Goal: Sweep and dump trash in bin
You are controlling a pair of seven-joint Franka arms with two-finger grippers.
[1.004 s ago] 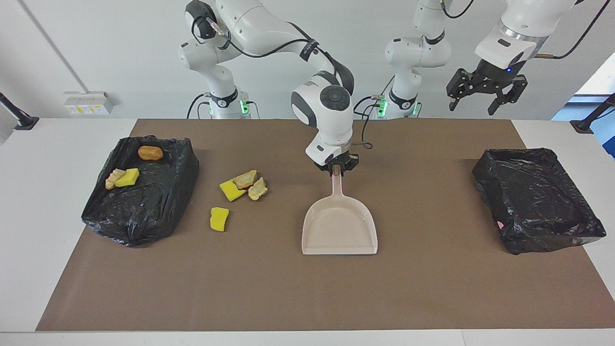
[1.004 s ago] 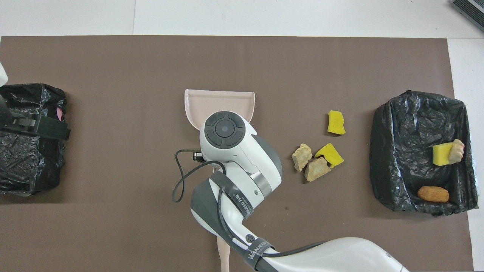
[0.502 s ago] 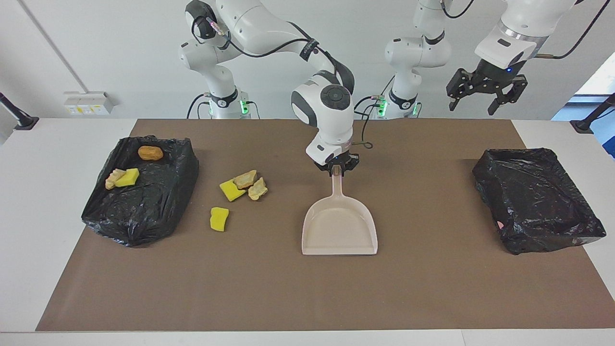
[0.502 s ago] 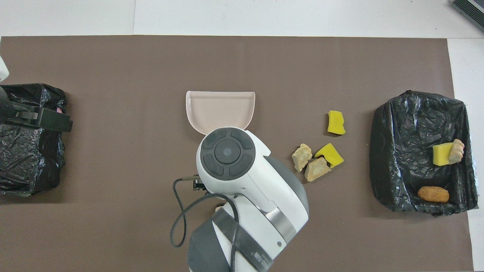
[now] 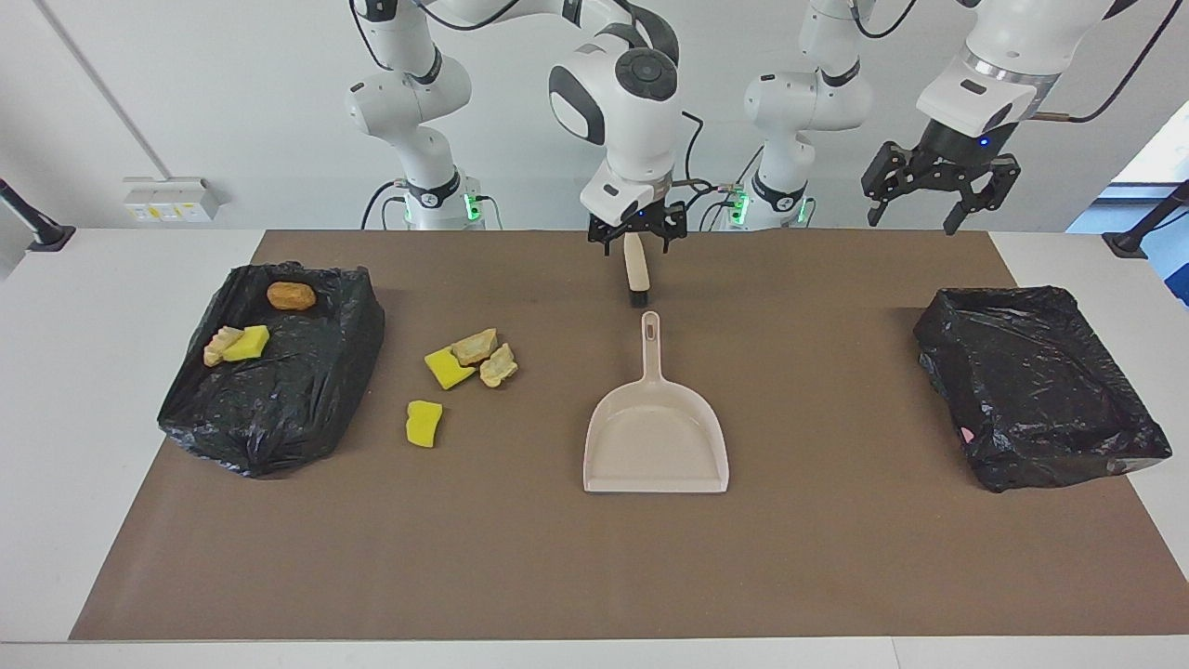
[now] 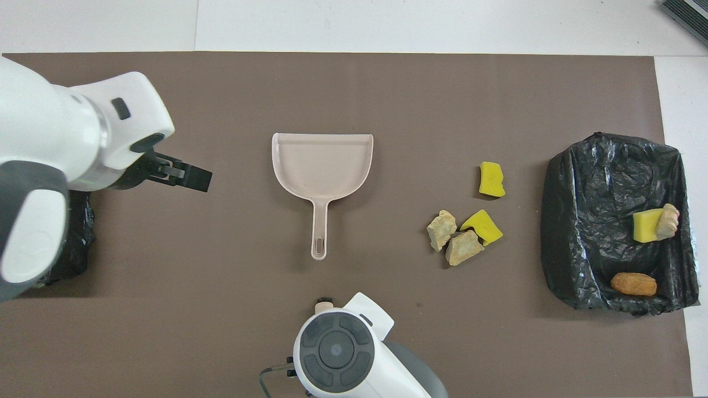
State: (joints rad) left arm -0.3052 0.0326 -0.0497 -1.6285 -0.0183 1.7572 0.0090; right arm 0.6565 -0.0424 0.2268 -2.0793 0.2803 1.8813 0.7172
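right pincer point(image 5: 636, 234) lifted off dustpan point(image 5: 656, 437) to over brush point(image 5: 635, 271), wide | left pincer point(image 5: 932, 190) wide, raised near bin point(image 5: 1040, 390)

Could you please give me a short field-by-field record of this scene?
dustpan: flat on mat, empty, unheld
brush: on mat, nearer the robots than the dustpan
right end effector: open, over the brush
left end effector: open, raised, moving
loose trash: four scraps on mat
binned trash: three scraps in bin at right arm's end
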